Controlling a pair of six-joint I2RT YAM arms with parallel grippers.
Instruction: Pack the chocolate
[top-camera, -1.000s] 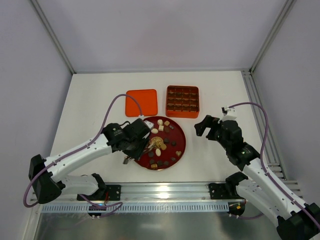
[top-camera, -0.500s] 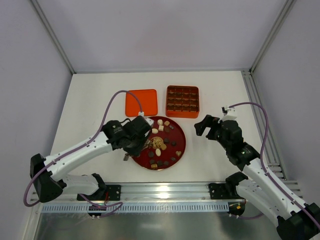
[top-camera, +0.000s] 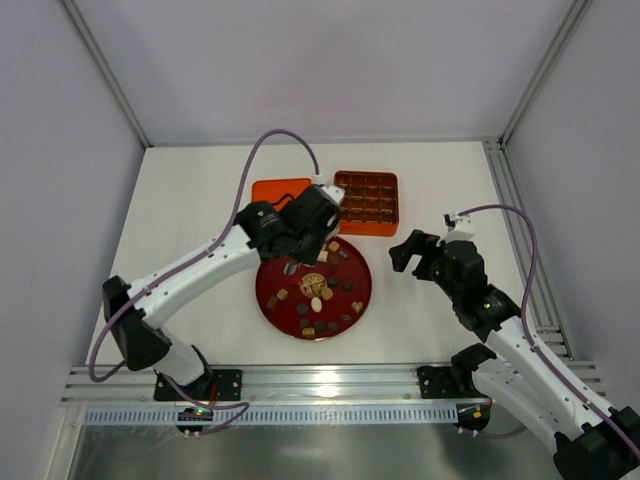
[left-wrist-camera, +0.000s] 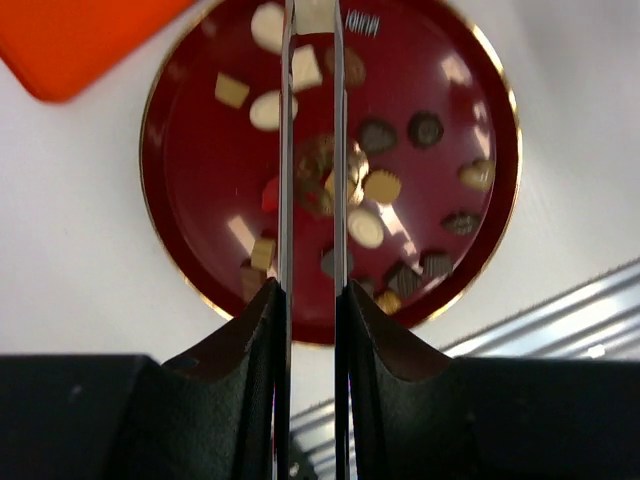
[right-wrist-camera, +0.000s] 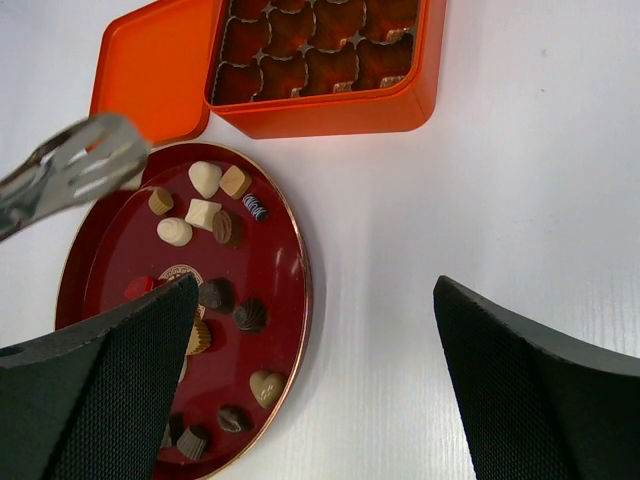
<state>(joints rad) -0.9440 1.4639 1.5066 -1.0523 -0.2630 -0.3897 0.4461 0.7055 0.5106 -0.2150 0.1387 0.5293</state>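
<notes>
Several chocolates (top-camera: 318, 290) in brown, tan and cream lie on a round dark-red plate (top-camera: 367, 287). The wrist views show the same chocolates (right-wrist-camera: 203, 213) (left-wrist-camera: 365, 228). My left gripper (top-camera: 300, 240) is raised over the plate's far edge. In its own view the left gripper (left-wrist-camera: 310, 290) is shut on metal tongs (left-wrist-camera: 287, 150). The tongs' tip (right-wrist-camera: 95, 160) hangs blurred above the plate's far rim; whether it carries a sweet I cannot tell. My right gripper (top-camera: 410, 255) stands open right of the plate, and the right gripper (right-wrist-camera: 315, 290) is empty.
The orange box (top-camera: 366, 228) with its brown grid insert stands behind the plate, its cells bare in the right wrist view of the box (right-wrist-camera: 330, 105). Its orange lid (top-camera: 275, 190) lies flat to the left, partly under my left arm. A metal rail (top-camera: 320, 385) runs along the near edge.
My left arm has lifted from the plate's left side and swung toward the far edge near the box, tongs still in its jaws. The right arm has not moved.
</notes>
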